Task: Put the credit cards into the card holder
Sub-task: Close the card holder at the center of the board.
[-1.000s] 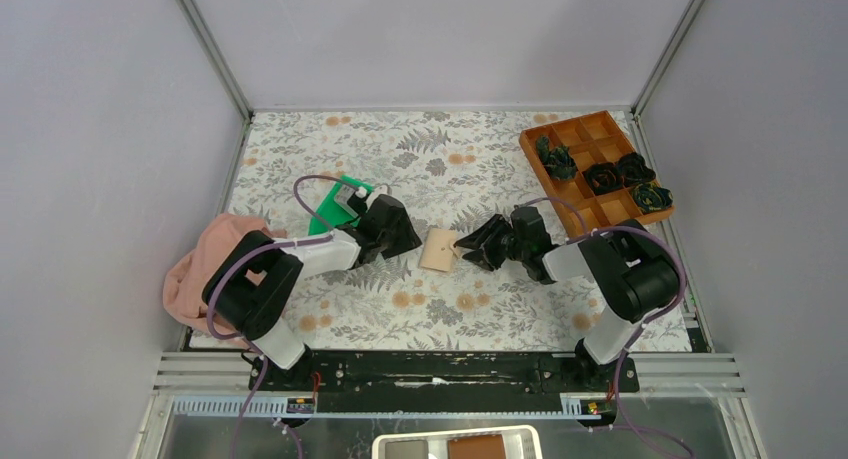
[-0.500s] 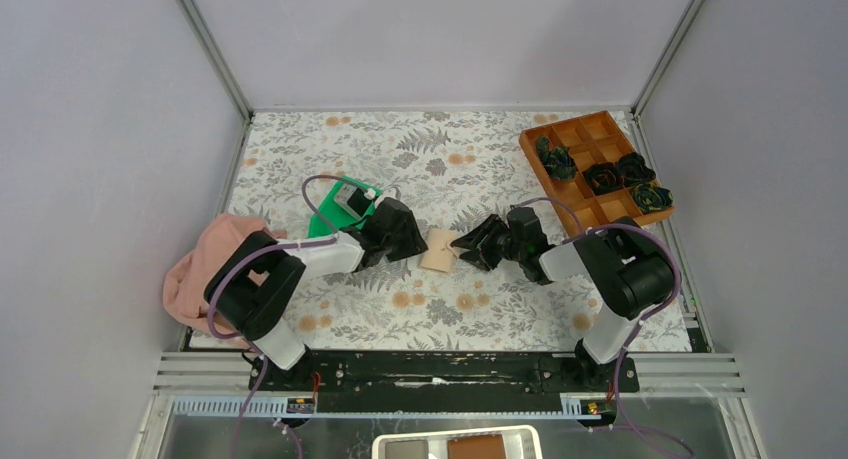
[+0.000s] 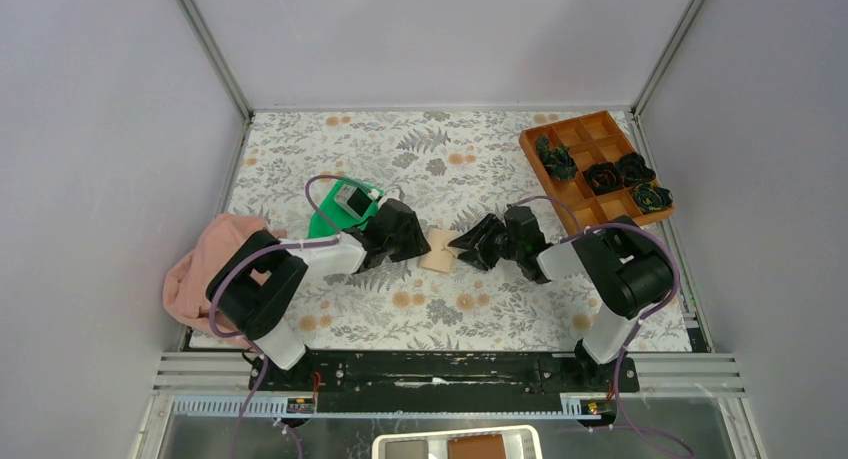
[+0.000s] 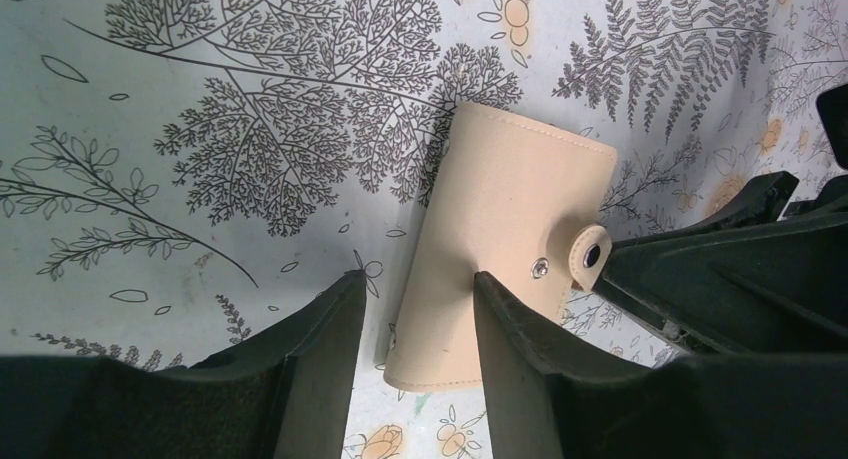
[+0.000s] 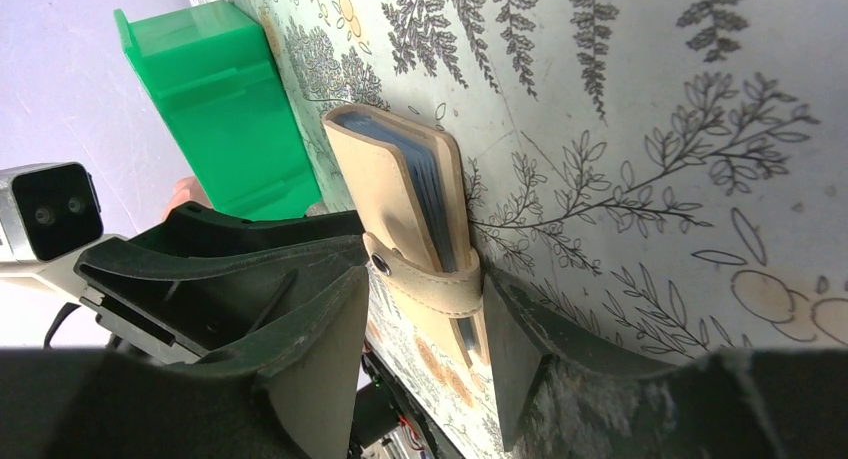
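**Card holder (image 4: 505,229) folded flat on the counter (image 4: 250,99), fingers at 2 of its sides**

We see the tan card holder lying flat near the middle of the counter. Its tab (image 4: 590,254) is wrapped over 1 edge. In the right wrist view, blue-grey leaves show between the tan covers along that edge.

The left fingers (image 3: 420,242) stand apart, astride the end of the card holder nearest the left wrist camera. 1 finger overlaps its corner in that view. A strip of bare counter shows between the other finger and the card holder's edge, so they are not clamped on it.

The right fingers (image 3: 460,247) come at the card holder from the opposite side, at the tab. They too stand apart, 1 on each side of the tab edge and very close to it. We cannot tell whether either one touches it.

A green tray (image 5: 215,109) sits left of the card holder and a little farther back, partly under the left arm. A brown box (image 3: 595,166) with 4 dark rosettes (image 3: 605,177) stands well apart from the card holder, far back on the right. A pink cloth (image 3: 205,269) lies well to the card holder's left.
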